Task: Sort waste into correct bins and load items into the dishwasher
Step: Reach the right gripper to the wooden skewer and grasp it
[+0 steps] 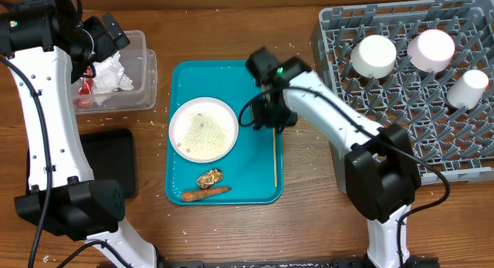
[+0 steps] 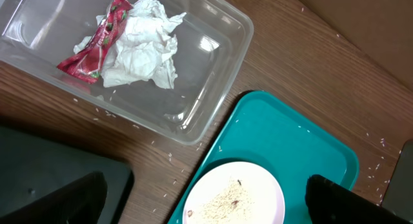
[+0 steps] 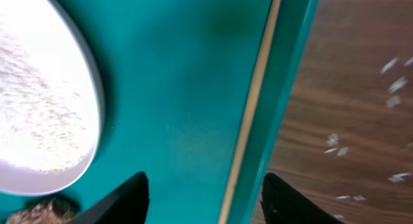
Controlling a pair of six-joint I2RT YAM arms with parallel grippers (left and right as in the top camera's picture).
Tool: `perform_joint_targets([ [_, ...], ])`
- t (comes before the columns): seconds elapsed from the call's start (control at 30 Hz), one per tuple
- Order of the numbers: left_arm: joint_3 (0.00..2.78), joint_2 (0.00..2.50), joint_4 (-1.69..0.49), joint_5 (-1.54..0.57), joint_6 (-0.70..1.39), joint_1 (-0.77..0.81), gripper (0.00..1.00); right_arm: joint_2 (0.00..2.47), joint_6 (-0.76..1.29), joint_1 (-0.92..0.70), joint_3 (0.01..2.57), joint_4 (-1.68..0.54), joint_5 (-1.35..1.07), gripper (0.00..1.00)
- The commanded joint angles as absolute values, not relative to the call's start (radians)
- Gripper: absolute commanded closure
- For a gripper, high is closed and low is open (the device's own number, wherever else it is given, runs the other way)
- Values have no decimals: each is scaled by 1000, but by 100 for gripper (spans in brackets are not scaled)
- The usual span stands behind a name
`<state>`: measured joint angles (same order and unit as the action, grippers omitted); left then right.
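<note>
A teal tray (image 1: 262, 187) holds a white plate (image 1: 203, 128) dusted with rice, a brown food lump (image 1: 209, 178), an orange carrot piece (image 1: 205, 193) and a thin wooden stick (image 1: 274, 156) along its right rim. My right gripper (image 1: 272, 123) hovers open over the stick (image 3: 253, 114), fingers either side of it and the tray edge (image 3: 284, 101). My left gripper (image 1: 108, 32) is open and empty over the clear bin (image 1: 143, 98), which holds crumpled white tissue (image 2: 145, 46) and a red wrapper (image 2: 90, 46). The plate (image 2: 235, 198) shows below.
A grey dishwasher rack (image 1: 463, 156) at right holds two white cups (image 1: 374, 55) (image 1: 468, 89) and a pink cup (image 1: 431, 49), upside down. A black tray (image 1: 108, 156) lies left of the teal tray. Rice grains are scattered on the wooden table.
</note>
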<state>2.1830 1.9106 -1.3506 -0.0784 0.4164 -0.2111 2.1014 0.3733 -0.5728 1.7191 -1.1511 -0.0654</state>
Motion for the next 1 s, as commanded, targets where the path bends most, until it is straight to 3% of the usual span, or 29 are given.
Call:
perform_joint_targets([
  [0.0,2181,1909,-1350,-75,427,-209,0,2086,449,-589,1633,-1112,-60,44],
  [0.53,2181,1909,-1350,-75,427,-209,0,2089,484,-604,1525,-996,-90,50],
  [0.77,2181,1909,-1350,-75,427,-209,0,2090,491,-604,1465,-954,11,51],
  [0.9,2181,1909,-1350,-75,427,-209,0,2090,490,-611,1464,-951,27,55],
  [0.97,2181,1909,-1350,-75,427,-209,0,2090,487,-617,1464,-950,28,65],
])
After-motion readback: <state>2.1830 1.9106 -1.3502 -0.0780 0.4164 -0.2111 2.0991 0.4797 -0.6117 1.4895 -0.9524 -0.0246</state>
